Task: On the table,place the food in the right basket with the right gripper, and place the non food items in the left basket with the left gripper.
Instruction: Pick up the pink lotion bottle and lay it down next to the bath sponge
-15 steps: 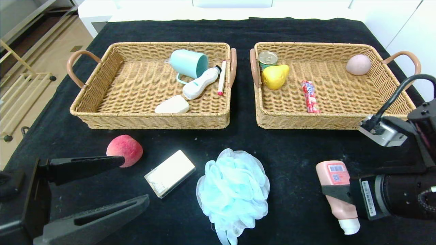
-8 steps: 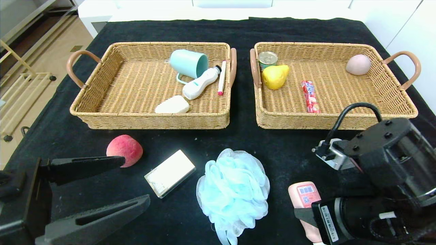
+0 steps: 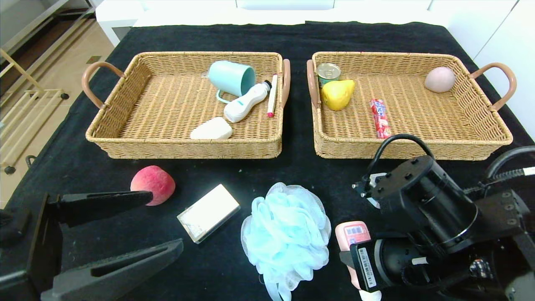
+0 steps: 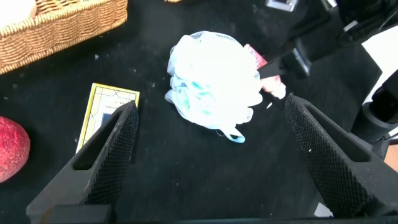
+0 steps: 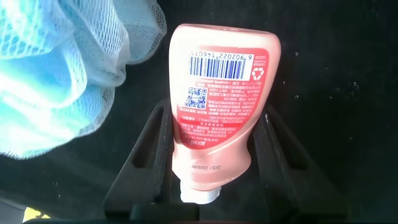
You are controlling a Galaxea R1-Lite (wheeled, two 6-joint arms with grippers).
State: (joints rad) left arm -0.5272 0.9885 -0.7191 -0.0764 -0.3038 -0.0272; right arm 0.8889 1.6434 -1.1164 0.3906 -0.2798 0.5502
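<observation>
My right gripper [image 3: 355,256] [image 5: 214,118] is shut on the pink squeeze bottle [image 3: 353,234] [image 5: 217,93], cap toward me, right beside the pale-blue bath pouf [image 3: 286,234] [image 4: 214,74] [image 5: 56,68]. At the near left, my left gripper [image 3: 163,221] [image 4: 210,106] hangs open and empty above the black table [image 3: 296,167]. The red peach [image 3: 152,184] [image 4: 12,149] and the white box [image 3: 208,212] [image 4: 106,112] with yellow edges lie just beyond it. In the right basket [image 3: 334,148] are the yellow pear [image 3: 337,94] and the red candy stick [image 3: 380,118].
The left basket [image 3: 184,146] holds a teal cup [image 3: 232,77], a white bottle [image 3: 244,104], a pen [image 3: 272,95] and a cream soap [image 3: 212,129]. A tin can [image 3: 328,72] and a pink egg-shaped ball [image 3: 439,79] sit in the right basket.
My right arm has swung left and nearer to me with the pink bottle in its grip, bringing it next to the pouf. The left arm has not moved.
</observation>
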